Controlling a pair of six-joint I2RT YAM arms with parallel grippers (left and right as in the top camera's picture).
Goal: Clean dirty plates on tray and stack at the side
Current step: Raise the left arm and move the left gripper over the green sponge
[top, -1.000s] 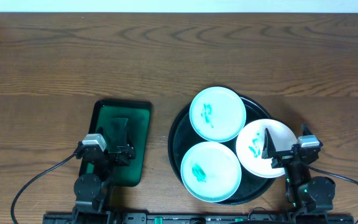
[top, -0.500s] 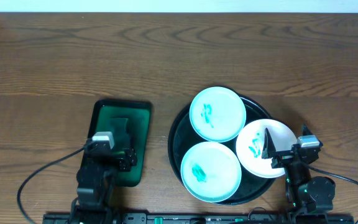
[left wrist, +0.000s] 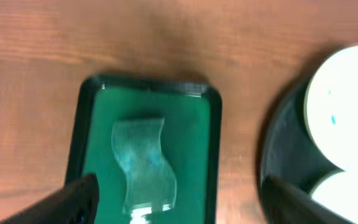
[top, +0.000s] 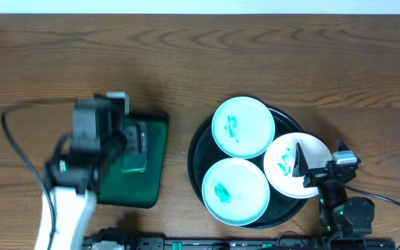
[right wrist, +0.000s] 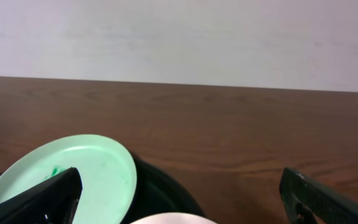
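Three white plates smeared green lie on a round black tray (top: 194,156): one at the back (top: 242,126), one at the front (top: 235,191), one on the right (top: 287,167). My left gripper (top: 136,142) hangs open and empty above a green rectangular tray (top: 153,177). In the left wrist view, my left gripper (left wrist: 179,210) is over a clear wavy cleaning pad (left wrist: 143,162) lying in the green tray (left wrist: 194,124). My right gripper (top: 319,154) rests open and empty at the right plate's edge. In the right wrist view, my right gripper (right wrist: 179,202) faces the back plate (right wrist: 73,171).
The black tray's rim (left wrist: 278,143) and two plates show at the right of the left wrist view. Brown wooden table (top: 200,62) stretches behind both trays. A pale wall (right wrist: 179,37) stands beyond the table's far edge. Cables trail from both arm bases.
My left arm has lifted from its rest at the front and swung out above the green tray. The right arm and the plates have not moved.
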